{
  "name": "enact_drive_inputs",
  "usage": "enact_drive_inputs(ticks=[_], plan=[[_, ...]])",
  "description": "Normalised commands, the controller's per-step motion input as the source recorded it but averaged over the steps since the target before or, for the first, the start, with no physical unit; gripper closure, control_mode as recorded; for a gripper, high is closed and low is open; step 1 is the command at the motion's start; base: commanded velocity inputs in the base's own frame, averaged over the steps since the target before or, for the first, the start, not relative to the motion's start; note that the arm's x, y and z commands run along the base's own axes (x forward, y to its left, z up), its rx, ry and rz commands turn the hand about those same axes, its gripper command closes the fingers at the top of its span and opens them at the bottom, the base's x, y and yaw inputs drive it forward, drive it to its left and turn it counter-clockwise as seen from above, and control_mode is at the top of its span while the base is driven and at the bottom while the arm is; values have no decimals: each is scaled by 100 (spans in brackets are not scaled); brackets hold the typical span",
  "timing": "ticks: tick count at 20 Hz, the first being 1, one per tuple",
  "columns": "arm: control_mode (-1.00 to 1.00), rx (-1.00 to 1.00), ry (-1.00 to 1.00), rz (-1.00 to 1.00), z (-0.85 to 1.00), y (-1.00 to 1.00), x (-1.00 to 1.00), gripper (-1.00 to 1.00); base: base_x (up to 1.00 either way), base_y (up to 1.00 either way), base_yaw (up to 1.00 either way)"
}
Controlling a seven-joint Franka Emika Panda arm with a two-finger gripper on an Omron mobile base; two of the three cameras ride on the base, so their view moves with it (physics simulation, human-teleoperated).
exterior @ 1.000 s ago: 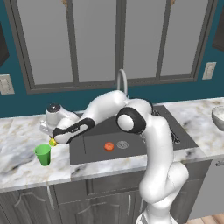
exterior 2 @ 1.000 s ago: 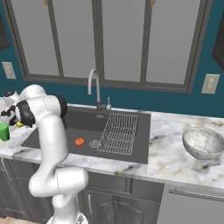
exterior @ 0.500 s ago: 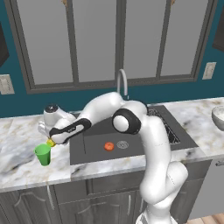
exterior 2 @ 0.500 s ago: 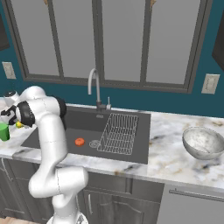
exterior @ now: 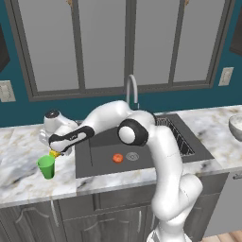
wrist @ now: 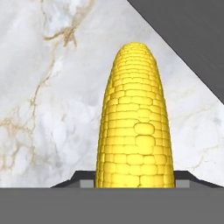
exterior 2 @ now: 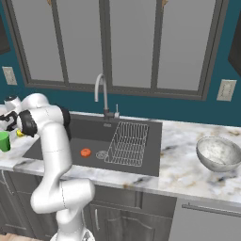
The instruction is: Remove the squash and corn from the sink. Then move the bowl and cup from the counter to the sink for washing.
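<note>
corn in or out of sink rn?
Out: the corn is held over the marbled counter, left of the sink.

The squash (exterior 2: 85, 152) lies in the sink (exterior 2: 89, 133) near the drain, left of the wire rack (exterior 2: 127, 143). The bowl (exterior 2: 218, 153) sits on the counter (exterior 2: 181, 164) (far right); the cup (exterior 2: 4, 140) stands far left.
</note>
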Motion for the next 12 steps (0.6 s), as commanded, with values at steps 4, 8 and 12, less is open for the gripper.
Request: enact_drive_inputs(ticks=[4,8,12], plan=[[-100,0,3,0,-18,8,3,100,0,0,0],[-100,0,5,-2,-20,5,0,-100,0,0,0],[-100,-1,4,-4,-12,1,0,-100,0,0,0]])
